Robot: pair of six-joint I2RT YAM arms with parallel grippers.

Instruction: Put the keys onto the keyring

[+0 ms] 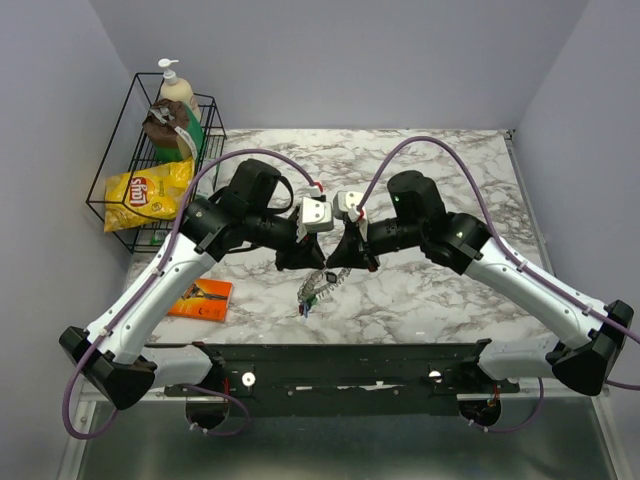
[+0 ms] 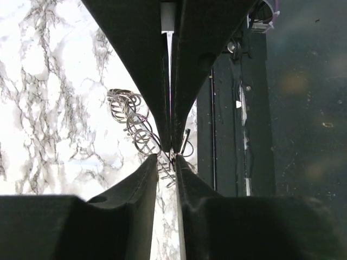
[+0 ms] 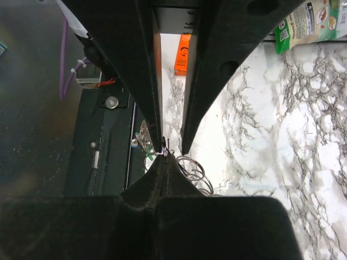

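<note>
The keyring (image 1: 322, 283) hangs as a tangle of silvery wire loops between my two grippers, well above the marble table. Its loops show in the left wrist view (image 2: 133, 116) and the right wrist view (image 3: 192, 169). Keys with green and blue heads (image 1: 308, 302) dangle from its lower end and also show in the right wrist view (image 3: 147, 162). My right gripper (image 3: 164, 156) is shut on the ring's wire at its tips. My left gripper (image 2: 166, 158) meets it tip to tip, jaws a narrow gap apart with wire loops crossing between the fingertips.
A black wire basket (image 1: 118, 190) at the back left holds a yellow chip bag (image 1: 145, 192) and a soap bottle (image 1: 178, 92). An orange packet (image 1: 200, 298) lies near the left front edge. A black rail (image 1: 340, 360) runs along the front edge.
</note>
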